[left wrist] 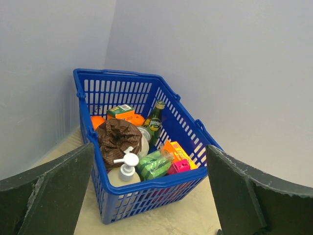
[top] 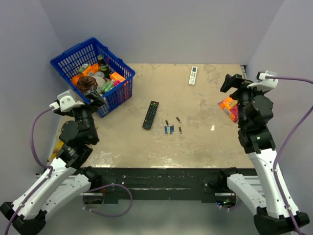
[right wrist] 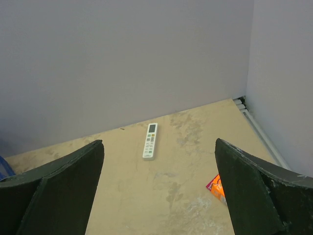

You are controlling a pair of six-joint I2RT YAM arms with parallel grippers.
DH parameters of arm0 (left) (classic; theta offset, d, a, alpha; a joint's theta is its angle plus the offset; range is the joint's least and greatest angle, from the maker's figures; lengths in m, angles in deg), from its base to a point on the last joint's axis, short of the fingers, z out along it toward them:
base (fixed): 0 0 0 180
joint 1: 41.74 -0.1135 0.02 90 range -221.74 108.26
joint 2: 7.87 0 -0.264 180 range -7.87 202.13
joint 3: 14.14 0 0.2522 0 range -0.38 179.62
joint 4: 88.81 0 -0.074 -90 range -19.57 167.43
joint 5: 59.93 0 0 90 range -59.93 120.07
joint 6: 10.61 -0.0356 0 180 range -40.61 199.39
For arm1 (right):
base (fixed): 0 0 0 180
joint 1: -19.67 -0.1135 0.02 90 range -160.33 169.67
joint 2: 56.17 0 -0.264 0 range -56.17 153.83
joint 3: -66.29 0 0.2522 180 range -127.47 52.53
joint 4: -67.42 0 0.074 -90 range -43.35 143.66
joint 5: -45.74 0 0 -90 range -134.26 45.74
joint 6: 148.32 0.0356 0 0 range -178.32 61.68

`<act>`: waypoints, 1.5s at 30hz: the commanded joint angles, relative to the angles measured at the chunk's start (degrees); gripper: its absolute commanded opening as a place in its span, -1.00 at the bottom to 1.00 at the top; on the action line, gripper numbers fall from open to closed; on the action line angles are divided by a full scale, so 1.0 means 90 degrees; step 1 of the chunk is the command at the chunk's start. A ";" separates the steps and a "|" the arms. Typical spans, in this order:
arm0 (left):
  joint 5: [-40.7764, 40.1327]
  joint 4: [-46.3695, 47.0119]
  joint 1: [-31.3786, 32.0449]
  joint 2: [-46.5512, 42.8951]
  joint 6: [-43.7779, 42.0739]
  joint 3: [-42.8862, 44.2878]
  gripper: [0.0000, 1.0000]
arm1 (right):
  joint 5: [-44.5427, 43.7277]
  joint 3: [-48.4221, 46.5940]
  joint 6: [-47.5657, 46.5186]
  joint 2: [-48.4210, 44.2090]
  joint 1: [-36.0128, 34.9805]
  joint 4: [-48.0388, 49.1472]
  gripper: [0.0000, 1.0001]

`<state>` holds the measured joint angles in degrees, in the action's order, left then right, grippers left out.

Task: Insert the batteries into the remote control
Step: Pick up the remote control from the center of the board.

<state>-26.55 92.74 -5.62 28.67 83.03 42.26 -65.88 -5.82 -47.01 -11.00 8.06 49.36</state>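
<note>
The white remote control (top: 193, 75) lies face up near the table's far edge, right of centre; the right wrist view shows the remote control (right wrist: 150, 141) ahead of my fingers. Several small batteries (top: 172, 126), two blue and the others dark, lie scattered mid-table. My left gripper (top: 97, 99) hangs open at the left, facing the blue basket, and in the left wrist view the left gripper (left wrist: 150, 147) holds nothing. My right gripper (top: 231, 82) stands open at the right, well away from the remote; the right gripper (right wrist: 159, 142) is empty.
A blue basket (top: 119, 96) full of groceries stands at the back left; its front rim (left wrist: 146, 188) is close to the left fingers. A longer black remote (top: 150, 114) lies left of the batteries. An orange packet (top: 229, 107) sits beside the right arm.
</note>
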 commanded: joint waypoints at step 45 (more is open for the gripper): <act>0.0803 -0.3430 -0.0019 0.0316 0.2154 0.1327 1.00 | 0.0675 -0.5547 0.0862 0.9774 -0.0008 -0.0694 0.45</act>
<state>-19.29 61.81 -5.62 31.20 101.52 51.59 -60.66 -50.56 -38.59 74.26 8.06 38.32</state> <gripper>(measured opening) 0.997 0.750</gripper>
